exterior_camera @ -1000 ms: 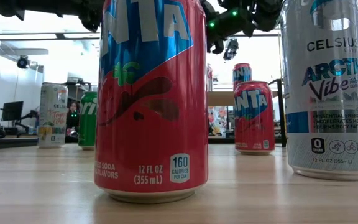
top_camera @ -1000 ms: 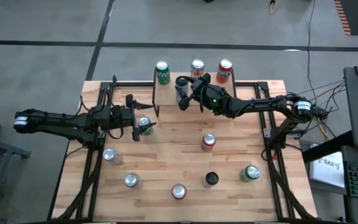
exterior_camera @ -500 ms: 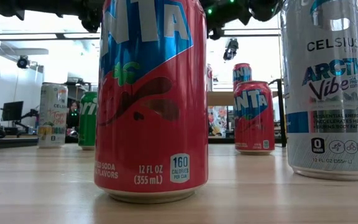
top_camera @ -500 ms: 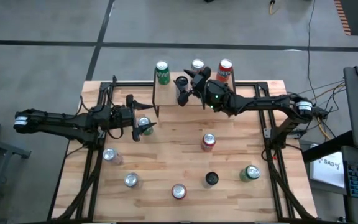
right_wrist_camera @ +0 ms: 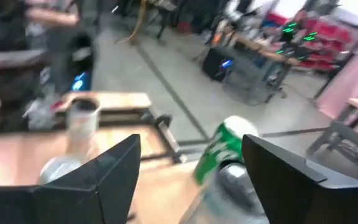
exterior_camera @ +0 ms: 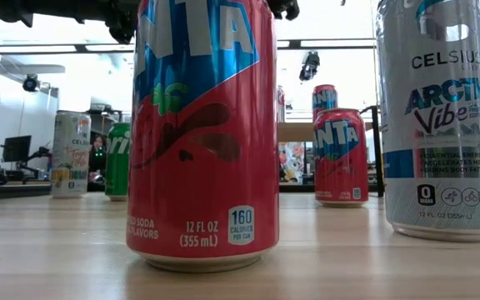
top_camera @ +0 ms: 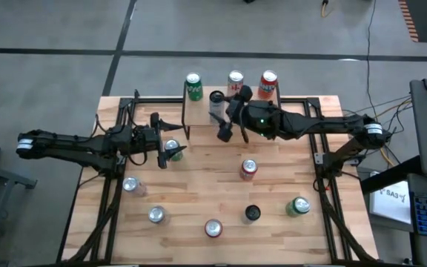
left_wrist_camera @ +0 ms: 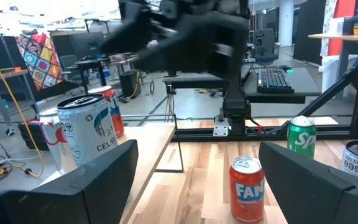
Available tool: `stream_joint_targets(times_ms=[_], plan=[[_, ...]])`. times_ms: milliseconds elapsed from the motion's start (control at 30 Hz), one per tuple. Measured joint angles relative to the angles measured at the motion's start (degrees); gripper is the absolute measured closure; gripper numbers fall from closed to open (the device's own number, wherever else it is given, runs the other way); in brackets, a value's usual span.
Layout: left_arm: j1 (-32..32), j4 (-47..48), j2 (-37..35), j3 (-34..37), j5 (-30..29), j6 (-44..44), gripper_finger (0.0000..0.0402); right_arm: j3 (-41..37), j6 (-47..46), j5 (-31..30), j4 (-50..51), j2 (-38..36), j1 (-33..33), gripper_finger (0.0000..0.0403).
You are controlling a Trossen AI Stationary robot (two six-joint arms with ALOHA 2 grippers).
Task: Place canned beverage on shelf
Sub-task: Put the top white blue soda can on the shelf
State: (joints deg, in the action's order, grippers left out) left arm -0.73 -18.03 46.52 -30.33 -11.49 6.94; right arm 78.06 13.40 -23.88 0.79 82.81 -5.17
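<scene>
Nearest to us, along the front of the counter (top_camera: 199, 189), a red can (top_camera: 213, 228) stands between a silver-topped can (top_camera: 156, 215) and a black-topped can (top_camera: 252, 213). A green can (top_camera: 298, 206) stands off to the right. From counter height the red one fills the middle of the view, and a tall silver can (exterior_camera: 436, 117) stands beside it. Farther in we see another silver-topped one (top_camera: 131, 185) on the left and an orange-red can (top_camera: 248, 169) near the middle, apart from everything else.

Past those, the left arm reaches in high above the counter from the left edge. The left claw (top_camera: 165, 139) is released, with its fingers spread wide. A silver-topped green can (top_camera: 172, 146) stands on the counter well below its fingers. Its wrist view shows nothing pinched between the fingers.

At the far edge we find the shelf (top_camera: 199, 111). A green soda can (top_camera: 193, 87), a white can (top_camera: 235, 80) and a red-orange can (top_camera: 268, 84) stand in a row along its back. The pale tall can (top_camera: 216, 102) stands upright near the front of the shelf board, just ahead of the gap between the green and white ones.

The right arm stretches in from the right, across the front of the shelf. The right claw (top_camera: 228, 119) is beside the pale tall can, released, with nothing between its fingers.
</scene>
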Motion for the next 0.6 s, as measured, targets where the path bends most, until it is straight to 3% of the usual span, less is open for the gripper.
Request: stream_joint_targets(times_ms=[300,600], plan=[[0.00,0.01,0.00,-0.01,0.00,1.28,0.0081,1.09,-3.40,0.18,19.23,0.04,2.00,0.0216],[0.00,0.01,0.00,0.00,0.00,1.55,0.0081,-1.17,-3.97,-0.15,21.45,0.60,-2.08,0.0379]])
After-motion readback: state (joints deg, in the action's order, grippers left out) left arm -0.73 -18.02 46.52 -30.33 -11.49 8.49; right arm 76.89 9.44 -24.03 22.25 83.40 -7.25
